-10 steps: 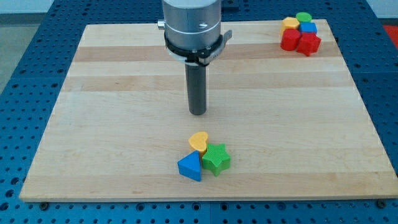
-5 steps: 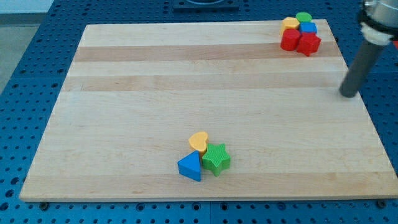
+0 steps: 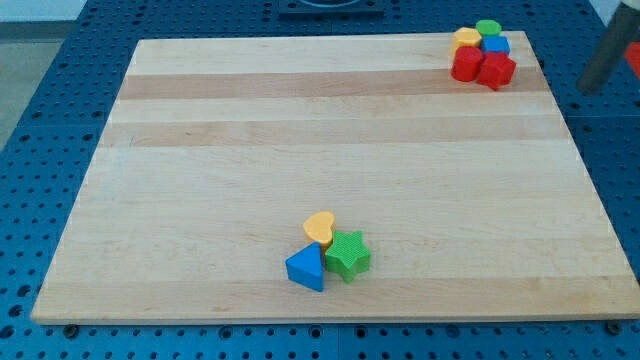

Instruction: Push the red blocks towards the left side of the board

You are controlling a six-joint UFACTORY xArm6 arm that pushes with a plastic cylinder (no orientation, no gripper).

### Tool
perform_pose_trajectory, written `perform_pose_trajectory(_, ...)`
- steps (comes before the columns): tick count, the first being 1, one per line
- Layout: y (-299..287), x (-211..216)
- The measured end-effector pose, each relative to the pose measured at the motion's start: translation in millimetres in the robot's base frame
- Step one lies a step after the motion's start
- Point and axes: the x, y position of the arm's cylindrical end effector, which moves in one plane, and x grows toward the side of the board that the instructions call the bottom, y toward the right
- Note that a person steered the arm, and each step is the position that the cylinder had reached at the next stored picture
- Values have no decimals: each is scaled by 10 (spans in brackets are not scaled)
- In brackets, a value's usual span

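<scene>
Because the two red plastic blocks [image 3: 481, 67], of a chunky shape hard to make out, sit packed at the far right corner of the pale wooden table [image 3: 200, 170], touching a yellow block [image 3: 466, 38], a green block [image 3: 488, 27] and a blue block [image 3: 495, 45], a leftward push must begin from their right. My tip [image 3: 590, 90], a plain dark rod with no pincer and holding nothing, hangs just off the right edge, well placed for that approach. Near the front edge, a yellow heart [image 3: 320, 227], green star [image 3: 348, 254] and blue triangle [image 3: 307, 268] lie apart from the work.
</scene>
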Motion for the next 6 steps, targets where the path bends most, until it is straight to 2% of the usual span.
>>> perform_pose_trajectory(1,-163,-236)
perform_pose_trajectory(4,-2415,-235)
perform_pose_trajectory(5,-2935,-234)
perform_pose_trajectory(6,-2749,-234)
